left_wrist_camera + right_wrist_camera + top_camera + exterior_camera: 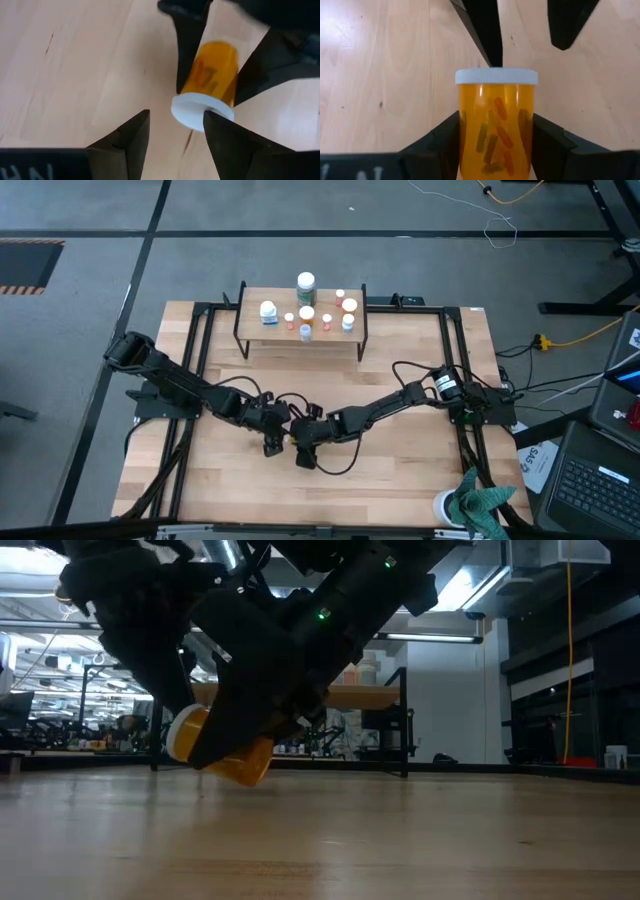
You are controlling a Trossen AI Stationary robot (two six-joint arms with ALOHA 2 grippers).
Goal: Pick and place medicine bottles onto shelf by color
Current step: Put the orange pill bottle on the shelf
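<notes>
Wood table (400,470) w/ both arms reaching to its middle. The shelf (262,335) stands at the far edge of the table, carrying approx nine white-capped bottles: one larger dark green bottle (305,284) at the back, a bluish bottle (268,311) on the left end, the rest small orange or white ones. White cup w/ teal cloth (478,505) at near right corner.

Right gripper (496,142) is closed on an orange bottle (496,135) w/ pills inside, a finger on each side of the body, white cap pointing away from the wrist. In low view the bottle (238,755) hangs tilted, just above the tabletop.

Left gripper (172,132) faces it, just beside the cap, fingers apart and holding nothing.
</notes>
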